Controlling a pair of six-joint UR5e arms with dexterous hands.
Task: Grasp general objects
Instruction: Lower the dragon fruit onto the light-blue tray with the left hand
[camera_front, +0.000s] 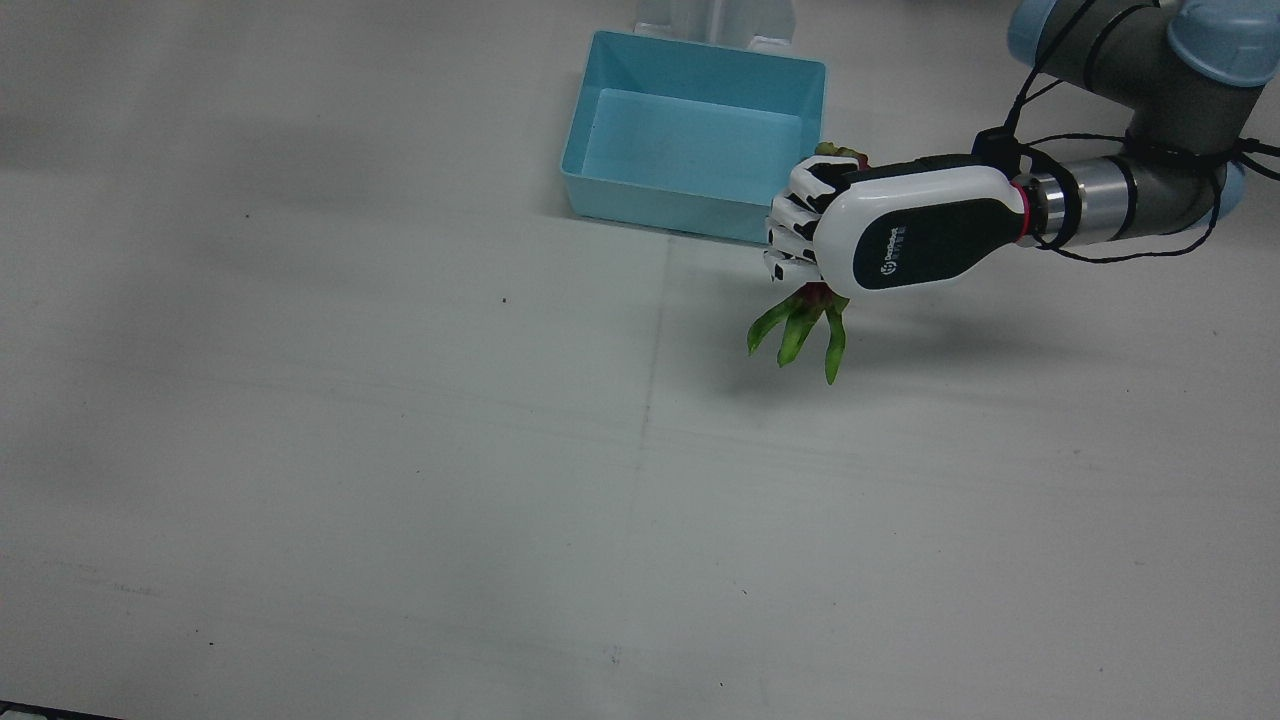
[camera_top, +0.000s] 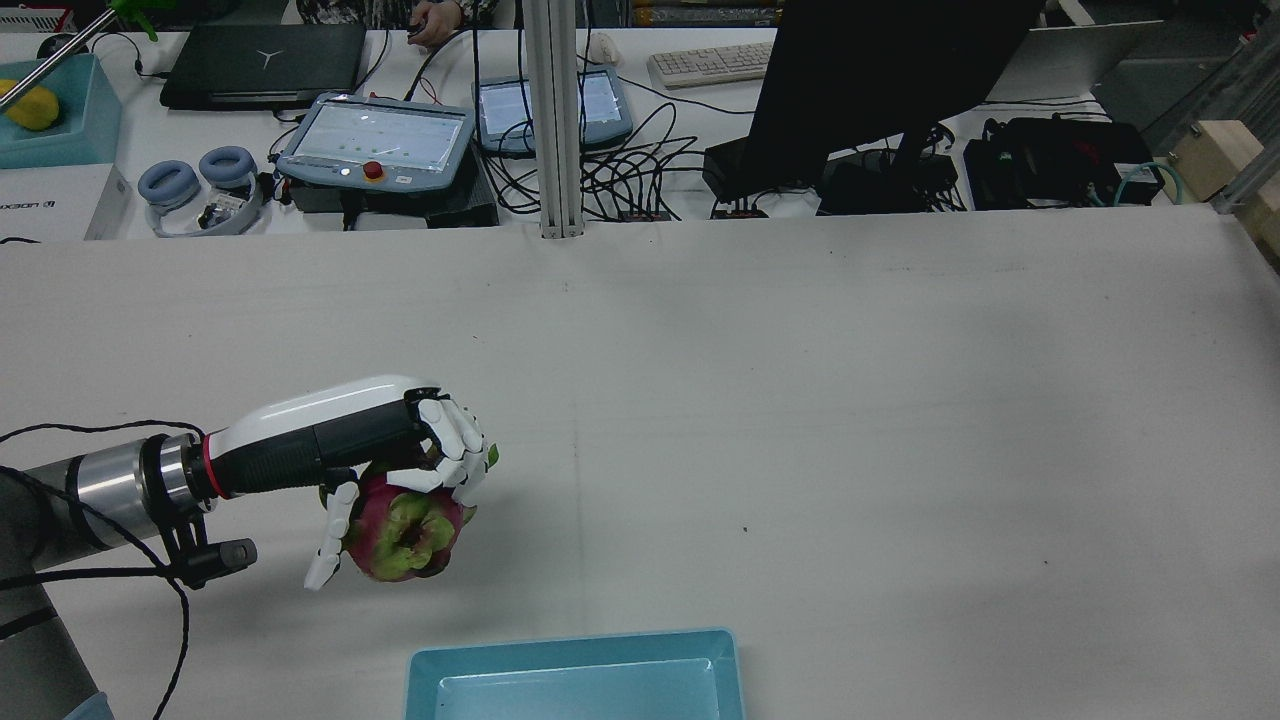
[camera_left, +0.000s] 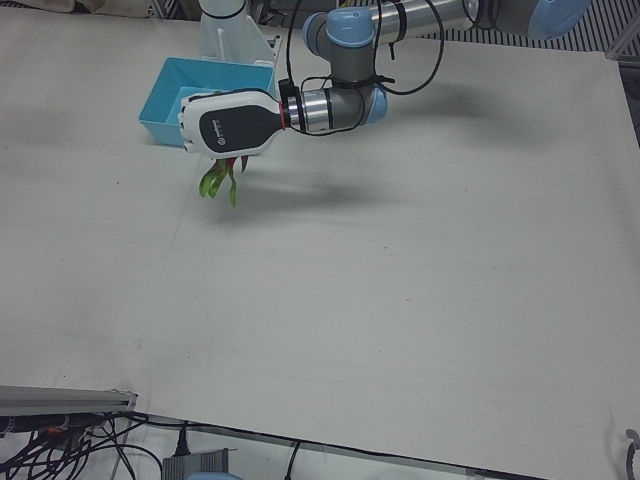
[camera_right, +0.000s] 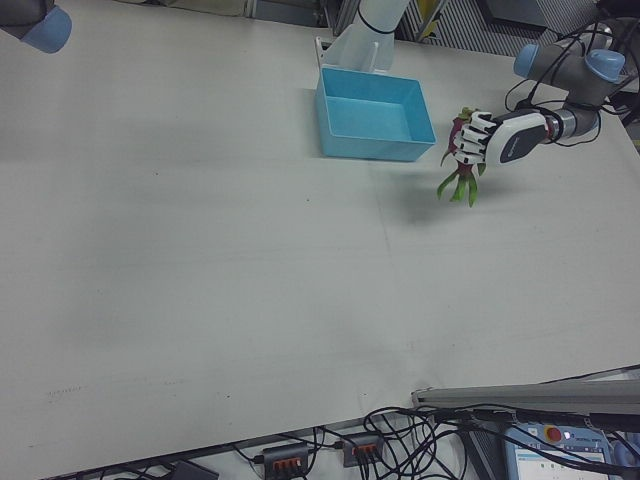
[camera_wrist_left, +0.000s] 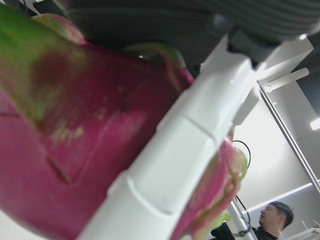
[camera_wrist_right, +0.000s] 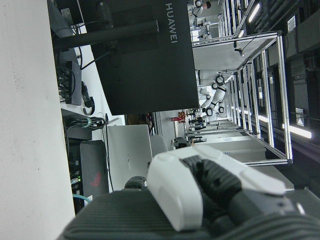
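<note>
Front overhead, rear high — opposed.

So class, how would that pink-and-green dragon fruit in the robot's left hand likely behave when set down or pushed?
The pink-and-green dragon fruit looks rounded, so it may roll. Its long green leaf tips hang down, probably bendy. The left hand wraps it partly, suggesting some weight.

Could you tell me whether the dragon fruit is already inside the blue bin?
No, the left hand holds the dragon fruit beside the empty bin.

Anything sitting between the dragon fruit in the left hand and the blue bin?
Nothing. In the rear view only bare white table separates the dragon fruit, held in the left hand, from the blue bin; the front view agrees.
</note>
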